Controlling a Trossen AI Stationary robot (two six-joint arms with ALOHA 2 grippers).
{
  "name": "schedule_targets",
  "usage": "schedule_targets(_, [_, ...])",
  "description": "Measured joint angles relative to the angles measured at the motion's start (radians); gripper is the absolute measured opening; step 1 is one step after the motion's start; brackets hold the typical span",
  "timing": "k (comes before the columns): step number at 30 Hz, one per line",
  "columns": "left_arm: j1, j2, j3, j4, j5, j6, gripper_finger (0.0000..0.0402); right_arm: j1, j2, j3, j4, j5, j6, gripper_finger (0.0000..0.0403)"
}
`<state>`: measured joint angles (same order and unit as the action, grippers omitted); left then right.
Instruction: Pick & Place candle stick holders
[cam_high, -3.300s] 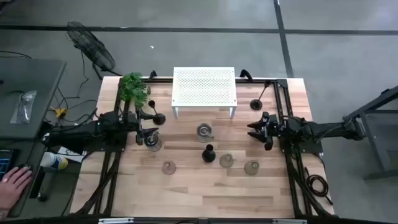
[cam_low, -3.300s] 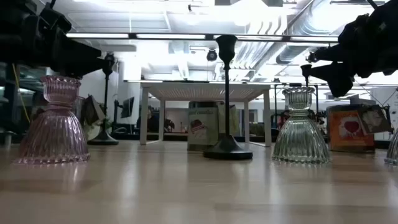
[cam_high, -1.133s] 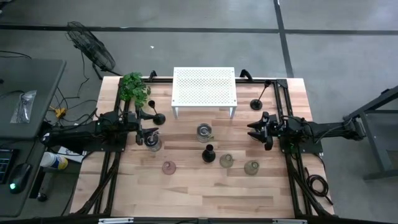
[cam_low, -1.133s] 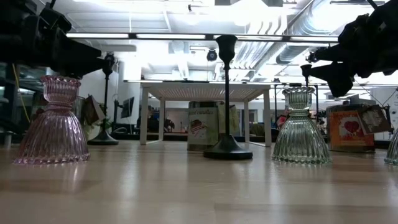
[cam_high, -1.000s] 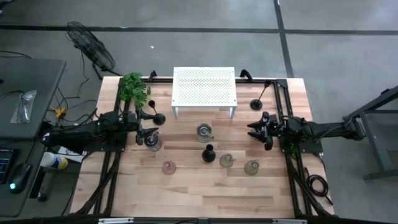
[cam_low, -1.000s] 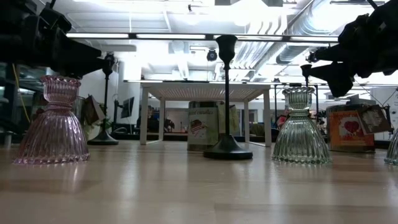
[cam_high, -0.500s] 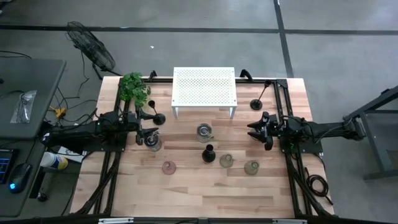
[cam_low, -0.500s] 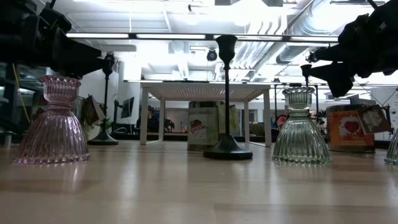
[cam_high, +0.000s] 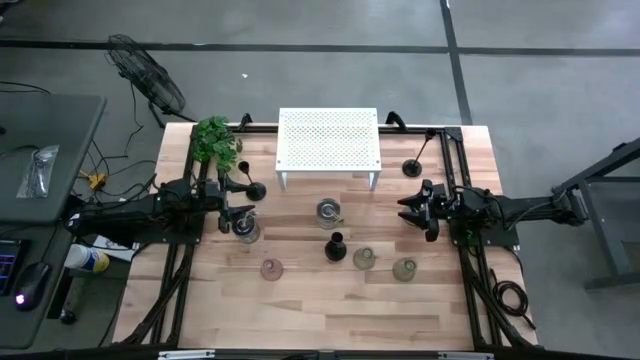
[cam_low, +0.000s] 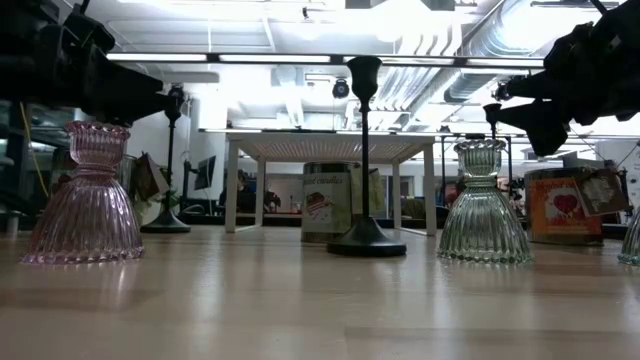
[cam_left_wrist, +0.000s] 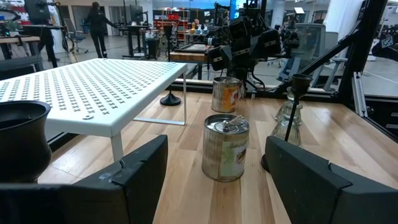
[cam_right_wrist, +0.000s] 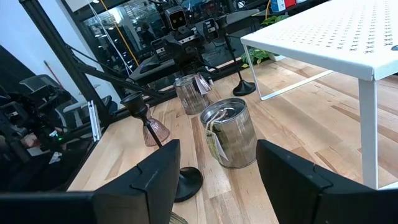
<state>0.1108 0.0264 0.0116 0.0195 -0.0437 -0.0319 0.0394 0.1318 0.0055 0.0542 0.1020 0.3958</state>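
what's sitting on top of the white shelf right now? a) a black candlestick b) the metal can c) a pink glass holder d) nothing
D: the high view shows the white shelf with a bare top, while the metal can stands on the table in front of it, and the black candlestick and pink glass holder stand nearer the front edge.

On the wooden table (cam_high: 330, 300), the white perforated shelf (cam_high: 329, 140) sits at the back beside a green plant (cam_high: 215, 140), a black candlestick (cam_high: 335, 246) stands among three glass holders (cam_high: 364, 259), and the left gripper (cam_high: 232, 207) and right gripper (cam_high: 408, 212) face inward.
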Motion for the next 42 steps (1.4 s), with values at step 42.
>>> schedule_targets(42, [0.000,0.000,0.000,0.000,0.000,0.000,0.0265,0.000,0.000,0.000,0.002,0.018,0.042,0.0204])
